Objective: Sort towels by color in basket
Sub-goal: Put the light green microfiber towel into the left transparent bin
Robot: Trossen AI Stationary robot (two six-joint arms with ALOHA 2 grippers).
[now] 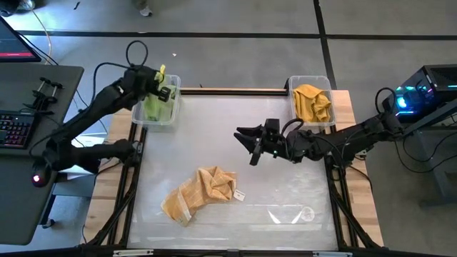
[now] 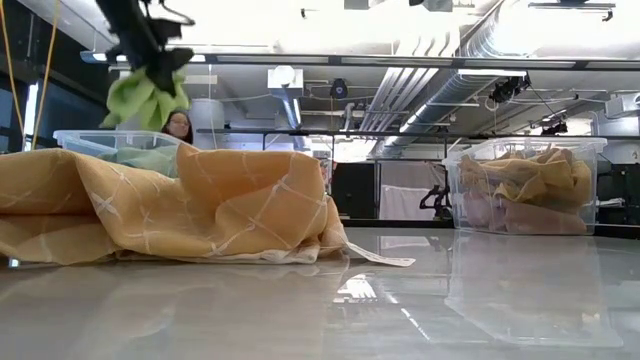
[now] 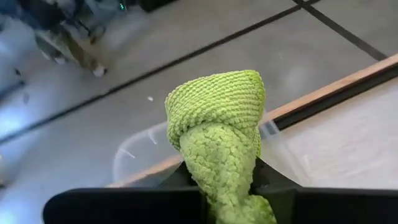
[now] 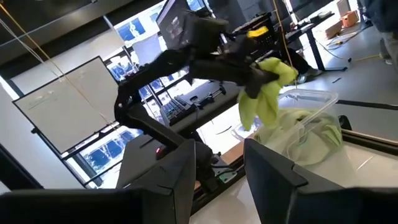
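Grey floor with dark seams surrounds the pale desk (image 1: 235,143), and I see a person (image 2: 178,126) seated far behind it in the low view. My left end effector (image 1: 166,93) hangs above the left bin (image 1: 173,120) at the desk's far left corner, clamped on a lime green towel (image 3: 217,134) that dangles from its fingers over the bin; the same towel shows drooping in the right wrist view (image 4: 264,90). Pale green towels (image 1: 156,107) already lie inside that bin. My right end effector (image 1: 248,143) hovers over the middle of the desk with its fingers (image 4: 273,171) spread apart, holding nothing. Behind it, at the far right corner, the right bin (image 1: 294,84) holds mustard yellow towels (image 1: 312,102), with a pinkish one beneath them in the low view. Near the front of the desk, an orange-tan towel (image 1: 198,191) lies crumpled, a white tag (image 1: 239,195) at its edge
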